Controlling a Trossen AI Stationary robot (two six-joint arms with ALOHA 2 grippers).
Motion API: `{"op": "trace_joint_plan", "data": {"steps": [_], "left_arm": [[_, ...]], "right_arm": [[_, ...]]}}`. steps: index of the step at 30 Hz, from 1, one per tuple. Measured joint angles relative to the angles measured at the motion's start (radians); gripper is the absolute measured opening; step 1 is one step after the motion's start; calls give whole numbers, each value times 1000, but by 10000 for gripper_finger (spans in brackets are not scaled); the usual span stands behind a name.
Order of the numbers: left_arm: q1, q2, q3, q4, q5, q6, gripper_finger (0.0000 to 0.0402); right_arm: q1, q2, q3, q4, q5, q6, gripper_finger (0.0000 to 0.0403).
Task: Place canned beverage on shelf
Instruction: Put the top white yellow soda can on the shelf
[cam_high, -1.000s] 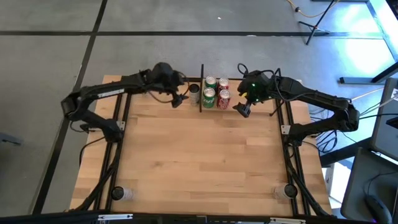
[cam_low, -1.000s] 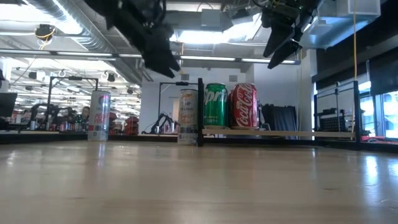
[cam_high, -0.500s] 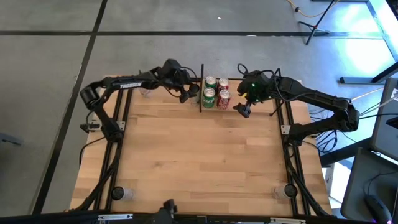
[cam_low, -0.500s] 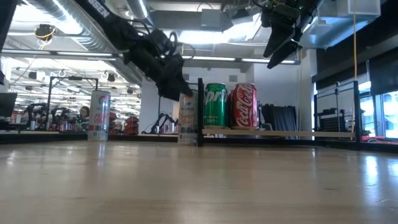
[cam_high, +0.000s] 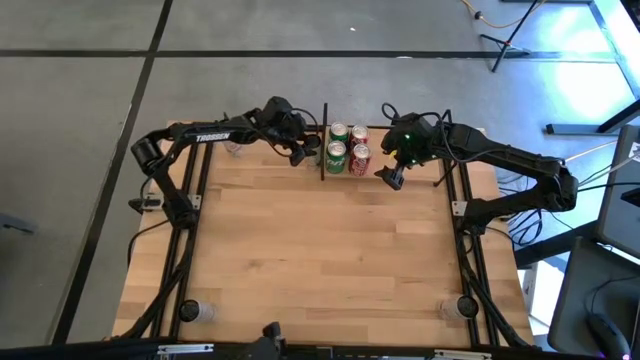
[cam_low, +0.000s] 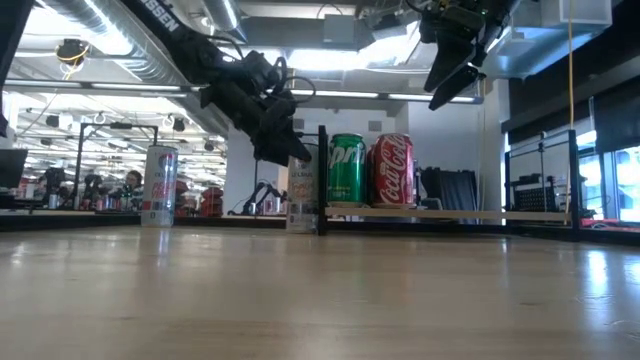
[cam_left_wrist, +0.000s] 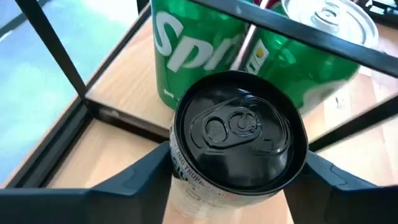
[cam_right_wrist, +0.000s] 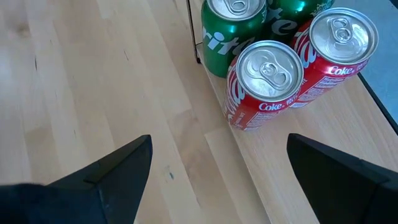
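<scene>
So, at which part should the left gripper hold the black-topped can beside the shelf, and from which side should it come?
Grip the upright black-topped can across its round side wall just under the rim, coming from above with the left gripper, one finger on each side. The shelf stands close beside it, so a sideways approach is likely blocked.

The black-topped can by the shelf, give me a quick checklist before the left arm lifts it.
1. Left gripper straddles the black-topped can, a finger on each side: ok.
2. Fingers closed on the can: ok, both touch its sides.
3. Can upright on the table: ok.
4. Can outside the shelf, beside the green cans: ok.
5. Free slot on the shelf board: ok.
6. Right gripper hangs open beside the red cans, clear of the left arm: ok.
</scene>
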Motion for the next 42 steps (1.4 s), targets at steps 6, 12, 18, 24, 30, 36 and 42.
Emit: {"op": "trace_joint_plan", "data": {"steps": [6, 12, 18, 24, 30, 36, 42], "left_arm": [[-27, -124, 0, -171, -96, -1, 216], [-127, -316, 0, -306, -127, -66, 217], [-336, -422, 0, -313, -190, -165, 217], [-548, -365, 0, -276, -308, -242, 217], [-659, -243, 0, -199, -374, -278, 218], [-678, -151, 0, -133, -377, -282, 218], [-687, -89, 0, -113, -394, -282, 218]], "right_arm": [[0, 0, 0, 0, 0, 4, 358], [0, 0, 0, 15, -53, 64, 358], [122, 0, 0, 115, -96, 136, 358], [325, 18, -1, 192, 59, 248, 358], [458, 55, -1, 152, 162, 361, 358], [521, 107, -1, 160, 210, 379, 358], [517, 159, -1, 162, 203, 374, 358]]}}
